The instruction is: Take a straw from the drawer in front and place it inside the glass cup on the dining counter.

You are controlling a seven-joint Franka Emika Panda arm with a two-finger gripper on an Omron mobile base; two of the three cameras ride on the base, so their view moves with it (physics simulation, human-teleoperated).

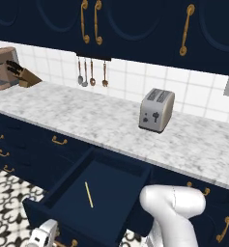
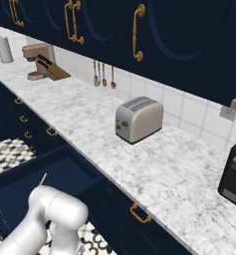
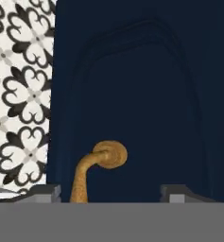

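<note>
A wide navy-blue drawer (image 1: 108, 190) holds a thin pale yellowish-tan straw (image 1: 89, 194). The white, grey-veined marble worktop (image 1: 87, 118) carries a silver toaster (image 1: 156, 110). The floor tiles (image 3: 19, 90) are black-and-white floral.

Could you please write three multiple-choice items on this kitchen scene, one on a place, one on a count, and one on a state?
1. Where does the straw lie?
A. inside the drawer
B. on the worktop beside the toaster
C. on the patterned floor

2. How many utensils hang on the tiled wall?
A. one
B. four
C. five

3. How does the drawer stand?
A. shut flush
B. pulled open
C. lifted out onto the floor

Answers:
1 A, the straw rests on the drawer's navy bottom.
2 B, four utensils hang in a row under the upper cabinets.
3 B, the drawer juts out from under the worktop with its inside showing.
</note>
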